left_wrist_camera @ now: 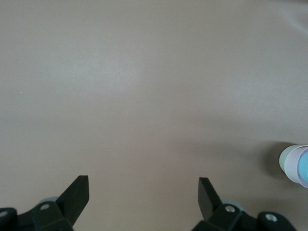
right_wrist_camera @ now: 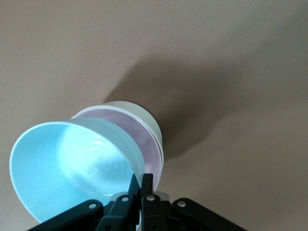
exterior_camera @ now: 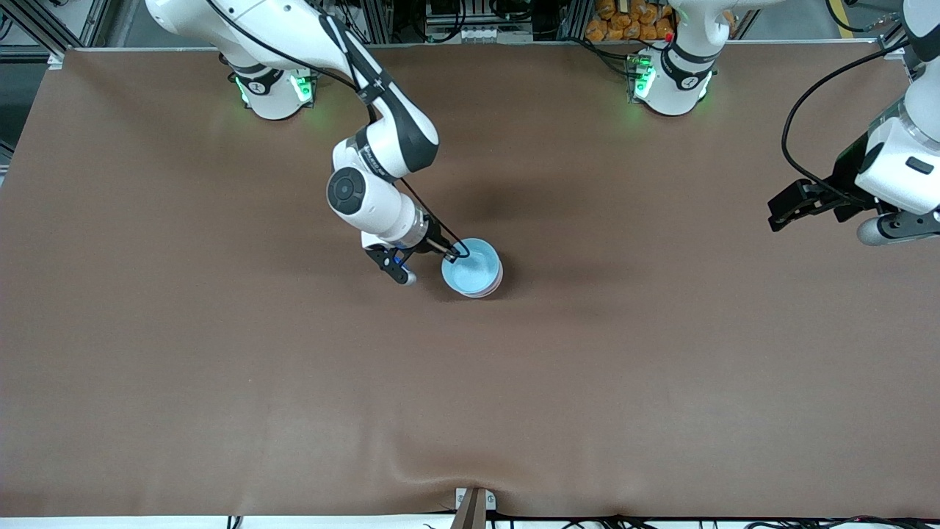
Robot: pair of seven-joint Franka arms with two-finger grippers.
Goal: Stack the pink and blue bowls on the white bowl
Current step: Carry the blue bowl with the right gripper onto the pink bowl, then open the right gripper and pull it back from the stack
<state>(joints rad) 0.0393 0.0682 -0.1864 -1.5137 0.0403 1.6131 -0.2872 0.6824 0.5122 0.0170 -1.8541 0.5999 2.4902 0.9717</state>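
The blue bowl [exterior_camera: 472, 267] is the top of a stack in the middle of the table. Under it the pink bowl [right_wrist_camera: 144, 137] nests in the white bowl [right_wrist_camera: 140, 112]. My right gripper [exterior_camera: 453, 253] is shut on the blue bowl's rim [right_wrist_camera: 137, 166], one finger inside and one outside. Whether the blue bowl is fully seated in the pink one I cannot tell. My left gripper [exterior_camera: 784, 211] waits open and holds nothing, above the table at the left arm's end. Its wrist view shows its gripper [left_wrist_camera: 144, 185] and, far off, the stack [left_wrist_camera: 294, 164].
Brown table cover [exterior_camera: 294, 382] lies all round the stack with nothing else on it. A small bracket [exterior_camera: 474, 507] sits at the table edge nearest the front camera. Both arm bases stand along the edge farthest from it.
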